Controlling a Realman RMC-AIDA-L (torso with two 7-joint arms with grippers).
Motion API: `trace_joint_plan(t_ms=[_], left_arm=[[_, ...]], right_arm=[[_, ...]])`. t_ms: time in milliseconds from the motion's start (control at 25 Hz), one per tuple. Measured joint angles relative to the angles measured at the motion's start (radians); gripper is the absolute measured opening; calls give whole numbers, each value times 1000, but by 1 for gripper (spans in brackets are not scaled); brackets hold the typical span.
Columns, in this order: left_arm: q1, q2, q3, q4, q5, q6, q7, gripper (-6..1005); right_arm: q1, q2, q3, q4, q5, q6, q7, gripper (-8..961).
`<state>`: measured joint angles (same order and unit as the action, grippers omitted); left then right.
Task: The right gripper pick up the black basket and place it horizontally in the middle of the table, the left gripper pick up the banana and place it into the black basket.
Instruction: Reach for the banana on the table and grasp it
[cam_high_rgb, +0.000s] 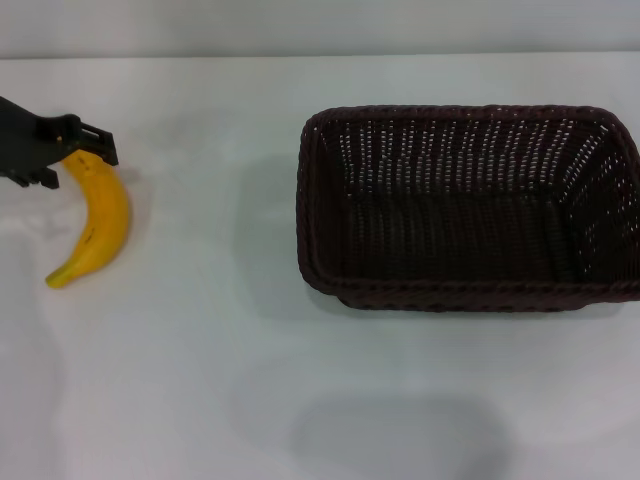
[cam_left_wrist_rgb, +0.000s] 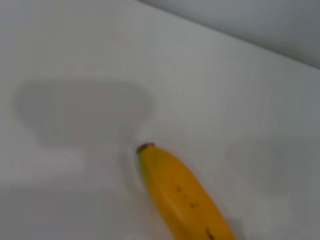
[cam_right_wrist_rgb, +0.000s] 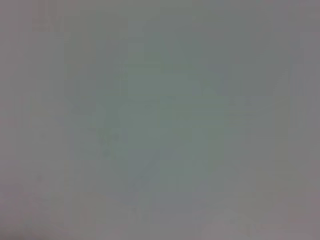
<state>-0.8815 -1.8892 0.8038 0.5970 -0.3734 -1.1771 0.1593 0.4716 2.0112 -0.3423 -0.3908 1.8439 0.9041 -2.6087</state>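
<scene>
The black basket (cam_high_rgb: 468, 208) is seen on the right half of the table (cam_high_rgb: 200, 380), long side running left-right, upright, opening up. Nothing is seen inside it; the woven floor and openwork sloped walls are visible, with a braided rim all round. Its right end is cut off by the head view's edge. No labels or writing are readable anywhere.

The banana (cam_high_rgb: 97, 222) is lying flat on the table's left side, well apart from the basket. Ripe yellow skin, faint brown streaks, curved; its slim tip points toward the robot, and its far end is under the left gripper (cam_high_rgb: 78, 148). In the left wrist view the banana (cam_left_wrist_rgb: 185, 197) is shown with a small brown-green tip.

The left gripper is positioned at the banana's far end, touching or just over it; whether it is clamped or released cannot be told. The right gripper is not in view; only a blank grey field is given by its wrist camera.
</scene>
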Motion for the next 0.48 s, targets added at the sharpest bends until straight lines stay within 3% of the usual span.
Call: trace_joint_plan(t_ms=[480], left_arm=[[10,-29,0,-23,-9,22,-12,867]], right_arm=[[28,1,3,11,5,-37,-1,874]])
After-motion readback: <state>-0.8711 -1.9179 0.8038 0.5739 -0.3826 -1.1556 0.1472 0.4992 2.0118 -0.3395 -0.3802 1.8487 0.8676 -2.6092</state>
